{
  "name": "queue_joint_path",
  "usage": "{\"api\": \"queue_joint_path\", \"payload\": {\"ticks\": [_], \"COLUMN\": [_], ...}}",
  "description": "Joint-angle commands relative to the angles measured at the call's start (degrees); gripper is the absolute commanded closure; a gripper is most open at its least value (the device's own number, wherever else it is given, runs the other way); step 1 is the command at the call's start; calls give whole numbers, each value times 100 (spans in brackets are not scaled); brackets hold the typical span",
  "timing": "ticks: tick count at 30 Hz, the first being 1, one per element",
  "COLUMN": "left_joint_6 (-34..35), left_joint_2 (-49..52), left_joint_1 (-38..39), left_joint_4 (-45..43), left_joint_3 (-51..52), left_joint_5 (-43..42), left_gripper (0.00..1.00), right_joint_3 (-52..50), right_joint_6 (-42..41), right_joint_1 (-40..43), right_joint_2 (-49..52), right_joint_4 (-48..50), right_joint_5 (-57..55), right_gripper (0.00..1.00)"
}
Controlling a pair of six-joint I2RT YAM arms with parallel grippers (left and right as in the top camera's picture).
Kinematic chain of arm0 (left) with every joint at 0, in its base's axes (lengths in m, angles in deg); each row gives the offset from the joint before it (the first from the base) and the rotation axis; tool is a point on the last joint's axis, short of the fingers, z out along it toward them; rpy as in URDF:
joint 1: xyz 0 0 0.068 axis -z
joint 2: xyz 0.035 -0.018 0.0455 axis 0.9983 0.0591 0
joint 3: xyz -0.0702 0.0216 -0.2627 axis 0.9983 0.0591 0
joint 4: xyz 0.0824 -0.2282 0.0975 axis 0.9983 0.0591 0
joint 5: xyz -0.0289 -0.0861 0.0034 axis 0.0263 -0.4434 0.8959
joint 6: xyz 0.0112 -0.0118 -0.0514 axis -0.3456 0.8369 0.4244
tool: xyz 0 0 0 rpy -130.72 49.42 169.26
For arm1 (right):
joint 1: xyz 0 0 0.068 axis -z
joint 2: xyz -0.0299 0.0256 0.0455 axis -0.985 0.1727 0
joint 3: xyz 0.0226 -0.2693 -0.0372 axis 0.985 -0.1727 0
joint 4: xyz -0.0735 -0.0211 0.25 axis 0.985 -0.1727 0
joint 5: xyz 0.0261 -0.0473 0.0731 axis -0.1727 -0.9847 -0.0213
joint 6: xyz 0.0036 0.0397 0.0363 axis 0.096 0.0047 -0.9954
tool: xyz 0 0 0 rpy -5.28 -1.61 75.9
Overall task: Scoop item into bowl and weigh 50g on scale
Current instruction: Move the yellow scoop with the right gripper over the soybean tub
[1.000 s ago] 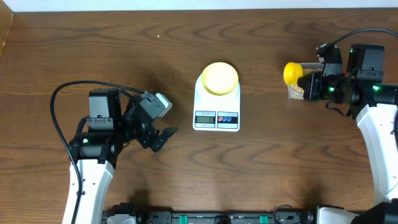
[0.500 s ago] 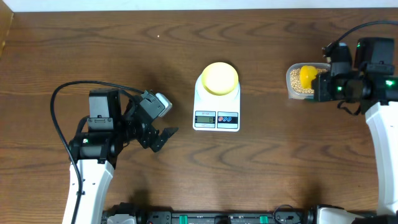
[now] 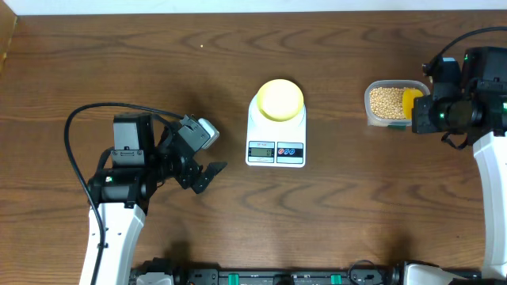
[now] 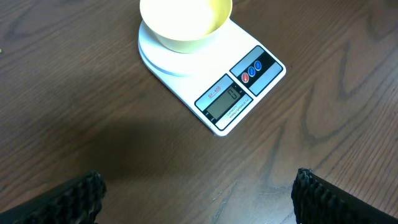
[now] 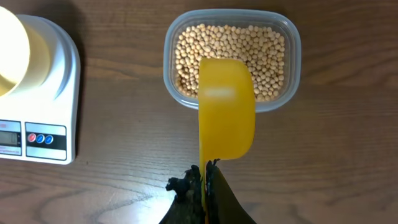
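**Inspector:** Your right tool (image 5: 204,177) is clamped on the handle of the yellow scoop (image 5: 226,109). The scoop's long axis runs straight ahead from the tool, with its cup end over the near rim of the tub (image 5: 294,56) of beans (image 5: 230,43). I judge the dip goes forward and down.

**Operator:** And the target?

**Inspector:** The bowl (image 3: 280,99) sits on the scale (image 3: 276,150), well to your right tool's left. Your left tool (image 3: 207,176) is nearer it, spread wide and holding nothing.
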Motion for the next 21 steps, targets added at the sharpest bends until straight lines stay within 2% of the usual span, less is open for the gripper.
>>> {"api": "queue_joint_path", "payload": {"ticks": [1,21], "left_joint_6": [-35,-35], "left_joint_2": [31,31], "left_joint_1": [-24,-26], "left_joint_4": [20,20], "left_joint_3": [17,17], "left_joint_5": [20,20], "left_gripper": [3,2], "right_joint_3": [94,94], "right_joint_6": [122,125], "right_joint_1": [46,46], "right_joint_2": [-61,-61], "right_joint_4": [-2,11], "right_joint_5": [-90,-199], "right_gripper": [99,99]}}
